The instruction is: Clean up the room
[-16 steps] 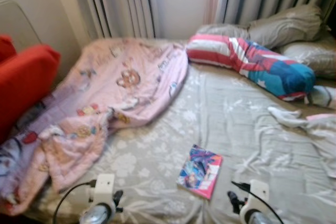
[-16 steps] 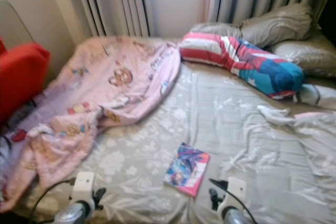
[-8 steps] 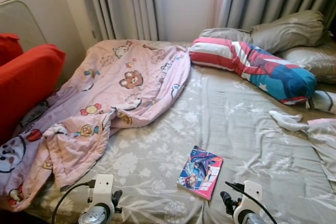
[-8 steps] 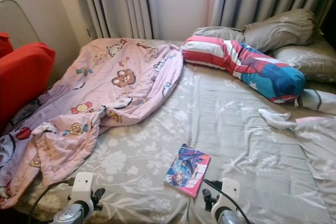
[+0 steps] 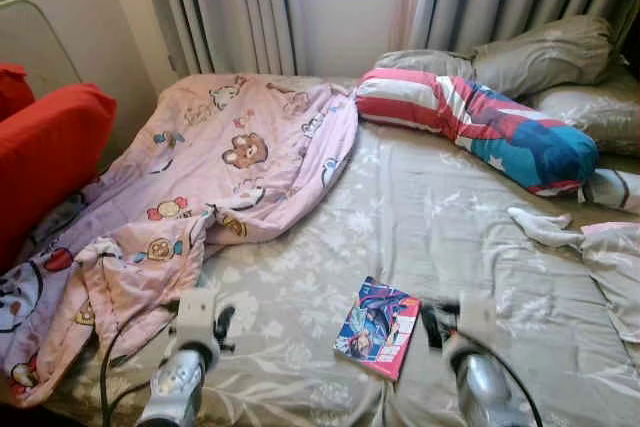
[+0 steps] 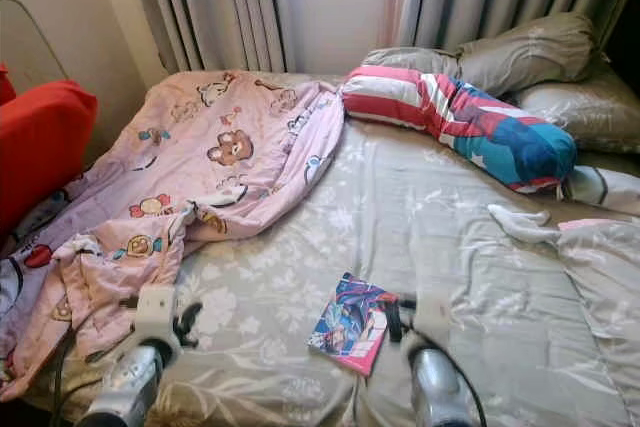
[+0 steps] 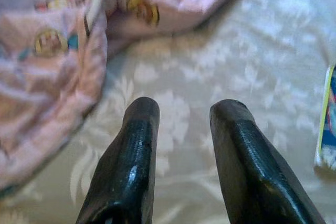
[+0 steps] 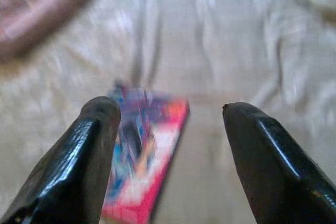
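While head views show book (image 5: 378,326) near bed (image 5: 440,217) front edge beside right gripper (image 8: 170,124), wrist views reveal jaws: right gripper open above book, left gripper (image 7: 181,124) open above sheet beside pink blanket (image 5: 200,187).

Bed (image 5: 430,217) with grey floral sheet, holding a pink blanket (image 5: 200,187), colourful book (image 5: 378,325), striped bolster (image 5: 470,127), grey pillows (image 5: 540,52), white sock (image 5: 540,227).

Silver arms — black cables, black-fingered left hand (image 7: 181,129).
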{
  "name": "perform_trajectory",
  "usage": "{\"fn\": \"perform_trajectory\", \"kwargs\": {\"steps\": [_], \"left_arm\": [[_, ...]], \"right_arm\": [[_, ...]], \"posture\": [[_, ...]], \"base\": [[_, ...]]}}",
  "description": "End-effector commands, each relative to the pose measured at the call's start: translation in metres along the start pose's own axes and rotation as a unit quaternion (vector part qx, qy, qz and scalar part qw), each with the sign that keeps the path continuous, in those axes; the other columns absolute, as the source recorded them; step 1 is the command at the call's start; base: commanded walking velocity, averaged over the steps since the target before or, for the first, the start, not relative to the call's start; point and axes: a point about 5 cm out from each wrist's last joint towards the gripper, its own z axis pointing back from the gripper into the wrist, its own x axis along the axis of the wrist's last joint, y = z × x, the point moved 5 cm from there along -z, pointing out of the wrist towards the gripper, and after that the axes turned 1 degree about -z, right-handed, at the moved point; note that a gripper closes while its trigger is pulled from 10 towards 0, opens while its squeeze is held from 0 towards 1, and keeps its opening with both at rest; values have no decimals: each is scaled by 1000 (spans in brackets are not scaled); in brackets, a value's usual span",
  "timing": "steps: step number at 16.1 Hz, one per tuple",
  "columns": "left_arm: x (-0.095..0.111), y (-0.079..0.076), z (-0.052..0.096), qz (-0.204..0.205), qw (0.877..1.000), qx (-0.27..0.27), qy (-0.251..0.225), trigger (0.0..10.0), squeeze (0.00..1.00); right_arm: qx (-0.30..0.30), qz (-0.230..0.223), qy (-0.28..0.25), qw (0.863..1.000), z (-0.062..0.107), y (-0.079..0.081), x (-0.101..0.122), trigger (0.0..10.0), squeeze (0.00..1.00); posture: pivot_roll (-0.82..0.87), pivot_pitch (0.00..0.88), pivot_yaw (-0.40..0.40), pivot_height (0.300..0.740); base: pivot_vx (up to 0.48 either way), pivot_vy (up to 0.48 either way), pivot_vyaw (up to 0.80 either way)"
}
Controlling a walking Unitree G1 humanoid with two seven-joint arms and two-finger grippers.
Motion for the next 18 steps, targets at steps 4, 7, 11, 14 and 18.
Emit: {"fn": "perform_trajectory", "kwargs": {"steps": [4, 7, 11, 14, 18], "left_arm": [[15, -2, 12, -4, 997, 0, -78, 10000, 0], [16, 6, 18, -1, 995, 16, -95, 10000, 0], [13, 11, 21, -8, 996, 12, -90, 10000, 0], [21, 11, 18, -8, 995, 10, -98, 10000, 0], [28, 6, 15, -3, 994, 3, -107, 10000, 0]], "right_arm": [[46, 48, -67, 996, 10, 16, 9, 10000, 0], [-3, 41, -100, 994, 17, -2, 14, 10000, 0], [-71, 8, -117, 991, 22, -25, 18, 10000, 0], [-50, 20, -122, 991, 18, -9, 21, 10000, 0], [-80, 26, -74, 994, 19, -17, 4, 10000, 0]], "posture": [[122, 4, -15, 740], [122, 13, -17, 740], [102, 22, 5, 740], [110, 23, 10, 740], [115, 31, 12, 740]], "base": [[0, 0, 0], [0, 0, 0], [0, 0, 0], [0, 0, 0], [0, 0, 0]]}}
